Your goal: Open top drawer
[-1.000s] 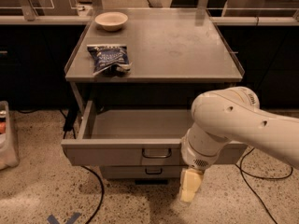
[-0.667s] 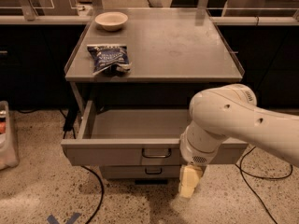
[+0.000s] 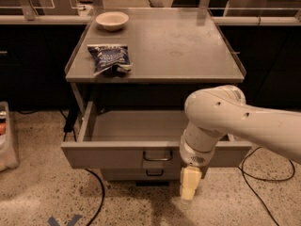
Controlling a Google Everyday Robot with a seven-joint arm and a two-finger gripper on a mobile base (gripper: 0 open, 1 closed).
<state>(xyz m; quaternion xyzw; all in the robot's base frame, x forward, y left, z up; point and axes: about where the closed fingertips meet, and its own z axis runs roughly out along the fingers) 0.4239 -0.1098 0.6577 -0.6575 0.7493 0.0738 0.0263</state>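
The top drawer (image 3: 113,153) of the grey metal cabinet stands pulled out, its shallow grey tray (image 3: 136,125) showing inside. Its small dark loop handle (image 3: 157,156) sits at the centre of the flat front. A shorter drawer (image 3: 141,174) with a like handle shows just beneath it. My gripper (image 3: 189,184) hangs from the white arm (image 3: 225,119) in front of the drawer front, just right of and below the handle, not touching it.
On the cabinet top (image 3: 188,46) lie a white bowl (image 3: 112,20) at the back left and a blue snack bag (image 3: 110,58) near the left front. Black cables (image 3: 96,185) run over the speckled floor on both sides. A pale bin (image 3: 7,135) stands at far left.
The arm and gripper have shifted slightly left in front of the drawer. The drawer stays pulled out as before.
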